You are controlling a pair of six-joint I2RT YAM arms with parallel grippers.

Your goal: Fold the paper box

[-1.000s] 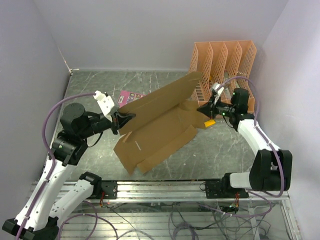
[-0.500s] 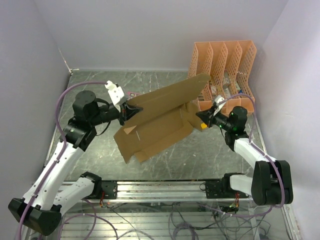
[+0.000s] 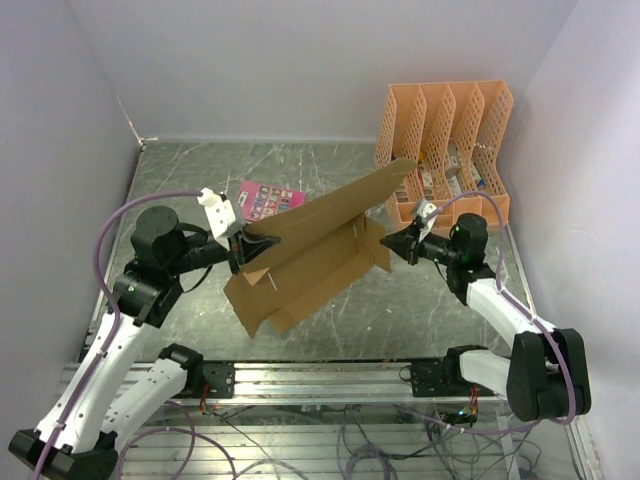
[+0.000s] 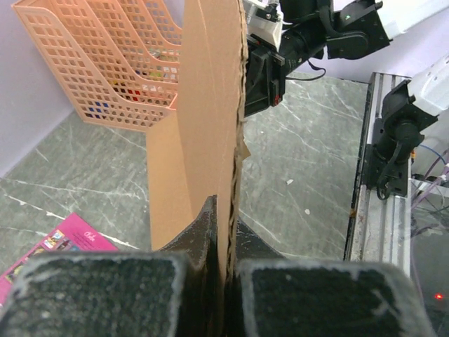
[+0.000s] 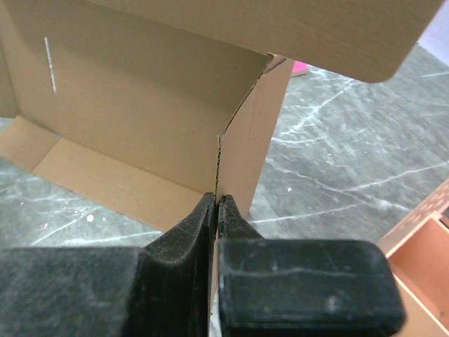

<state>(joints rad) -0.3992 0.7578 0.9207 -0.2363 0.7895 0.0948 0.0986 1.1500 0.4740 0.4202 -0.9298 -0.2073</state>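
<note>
The paper box is a brown corrugated cardboard sheet, partly folded, held up off the table between both arms. My left gripper is shut on its left edge, and in the left wrist view the cardboard stands edge-on between the fingers. My right gripper is shut on the right side flap; in the right wrist view that flap's edge runs into my pinched fingertips. A long panel leans over the box's open inside.
An orange lattice file organizer stands at the back right, just behind my right arm. A pink printed card lies on the marble table behind the cardboard. The metal rail runs along the near edge.
Both grippers have drawn closer, keeping their grip. The cardboard has gone from partly folded to slightly more folded, its side panels raised. The pink card is now uncovered.
</note>
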